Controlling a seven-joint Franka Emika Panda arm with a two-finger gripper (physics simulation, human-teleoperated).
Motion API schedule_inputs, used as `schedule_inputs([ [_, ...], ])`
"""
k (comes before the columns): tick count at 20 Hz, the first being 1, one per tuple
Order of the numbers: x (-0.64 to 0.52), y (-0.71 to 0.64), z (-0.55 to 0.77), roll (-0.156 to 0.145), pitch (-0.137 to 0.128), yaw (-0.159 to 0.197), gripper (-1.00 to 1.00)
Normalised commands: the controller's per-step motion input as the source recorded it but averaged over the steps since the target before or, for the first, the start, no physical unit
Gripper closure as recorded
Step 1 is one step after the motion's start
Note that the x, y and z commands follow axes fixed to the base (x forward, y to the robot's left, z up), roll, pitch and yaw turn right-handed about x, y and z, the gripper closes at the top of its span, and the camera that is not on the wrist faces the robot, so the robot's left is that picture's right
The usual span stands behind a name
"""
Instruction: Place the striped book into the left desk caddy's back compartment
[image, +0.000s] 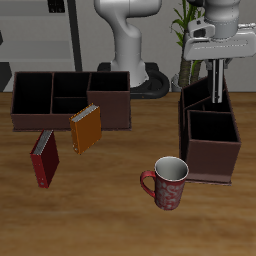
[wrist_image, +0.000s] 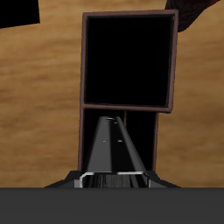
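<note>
The left desk caddy (image: 212, 158) is a dark maroon four-cell box at the side of the table. My gripper (image: 215, 66) is above its back compartment (image: 198, 97) and is shut on the striped book (image: 215, 88). The book hangs upright and edge-on, with its lower end still just above that cell. In the wrist view the book (wrist_image: 114, 144) runs as a thin grey-and-black strip from my gripper (wrist_image: 112, 180) toward the back compartment (wrist_image: 150, 136). The dark square front cell (wrist_image: 127, 61) lies beyond it. The cover's stripes barely show.
A red patterned mug (image: 168, 182) stands near the table's front edge, beside the caddy's front cell (image: 213, 133). A wider four-cell maroon caddy (image: 70, 96) stands at the back. An orange book (image: 86, 129) and a red book (image: 45, 158) stand before it.
</note>
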Motion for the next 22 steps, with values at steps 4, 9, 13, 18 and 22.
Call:
schedule_inputs([
  [4, 0.02, 0.02, -0.06, 0.001, 0.002, 0.001, 1.0],
  [9, 0.02, 0.08, -0.13, 0.017, 0.025, -0.006, 1.0],
  [13, 0.01, 0.07, -0.11, 0.016, 0.021, -0.003, 1.0],
  [18, 0.04, 0.03, -0.05, 0.005, 0.007, -0.005, 1.0],
  [22, 0.03, -0.02, -0.05, 0.0, 0.007, -0.006, 1.0],
])
